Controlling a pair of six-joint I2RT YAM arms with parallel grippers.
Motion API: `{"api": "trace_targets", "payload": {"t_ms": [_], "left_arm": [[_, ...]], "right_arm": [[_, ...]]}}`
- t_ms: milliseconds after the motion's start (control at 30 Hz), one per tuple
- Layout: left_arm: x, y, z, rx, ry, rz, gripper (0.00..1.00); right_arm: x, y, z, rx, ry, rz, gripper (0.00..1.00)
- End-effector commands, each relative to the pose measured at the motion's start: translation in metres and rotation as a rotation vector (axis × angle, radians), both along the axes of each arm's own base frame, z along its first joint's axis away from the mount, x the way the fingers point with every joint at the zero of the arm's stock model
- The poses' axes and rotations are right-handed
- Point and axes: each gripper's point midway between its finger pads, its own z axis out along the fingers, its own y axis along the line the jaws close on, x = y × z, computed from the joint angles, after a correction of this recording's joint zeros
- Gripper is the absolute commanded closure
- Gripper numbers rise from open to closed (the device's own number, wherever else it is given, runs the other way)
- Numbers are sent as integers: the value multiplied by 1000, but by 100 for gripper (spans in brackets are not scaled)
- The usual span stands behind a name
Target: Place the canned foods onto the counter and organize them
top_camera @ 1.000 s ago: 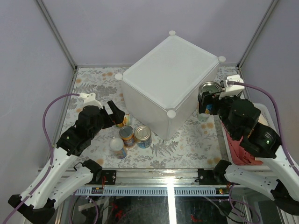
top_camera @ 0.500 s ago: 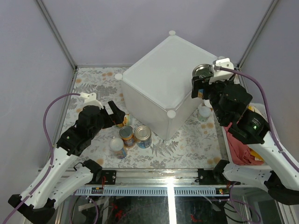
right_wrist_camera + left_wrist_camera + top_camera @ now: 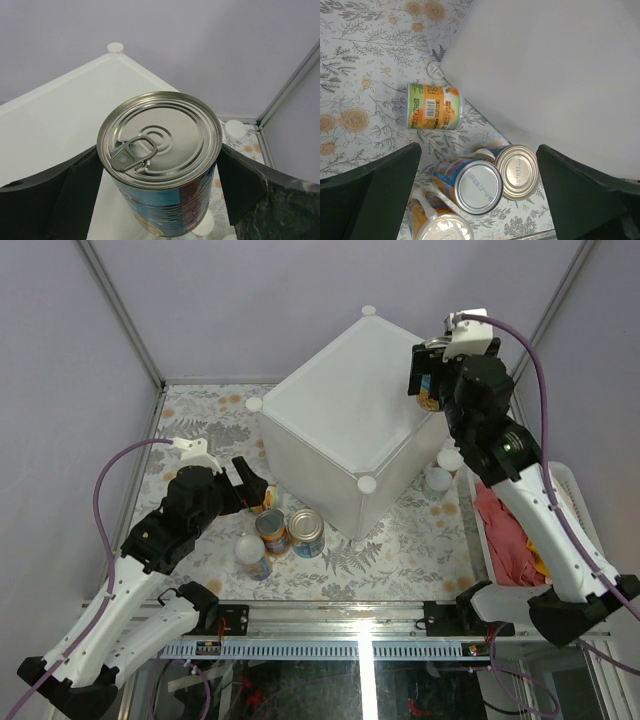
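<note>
Overhead, kept the right gripper [image 3: 429, 379] clamped on a blue-labelled tin [image 3: 160, 140], pull-tab top up, held above the right edge of the counter [image 3: 345, 390]. Hung the left gripper [image 3: 252, 488] wide apart and empty over the floral table [image 3: 355, 60]. Below it, showed two upright silver-topped tins [image 3: 472, 186] side by side, an orange tin [image 3: 435, 106] lying on its side near the counter's corner, and a white-lidded tin [image 3: 445, 231].
</note>
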Motion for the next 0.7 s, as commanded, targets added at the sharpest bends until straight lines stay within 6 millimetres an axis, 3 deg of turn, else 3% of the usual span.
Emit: {"api": "trace_targets", "payload": {"t_ms": [0, 367, 467, 667], "left_arm": [[4, -1, 13, 5, -57, -20, 0], [4, -2, 13, 22, -57, -37, 0], [6, -4, 12, 16, -55, -37, 0], [12, -6, 10, 16, -48, -28, 0]], "right_arm": [[14, 3, 113, 230, -327, 96, 100], [112, -13, 129, 296, -363, 122, 100], [144, -3, 126, 296, -356, 154, 100], [184, 15, 123, 291, -360, 202, 100]]}}
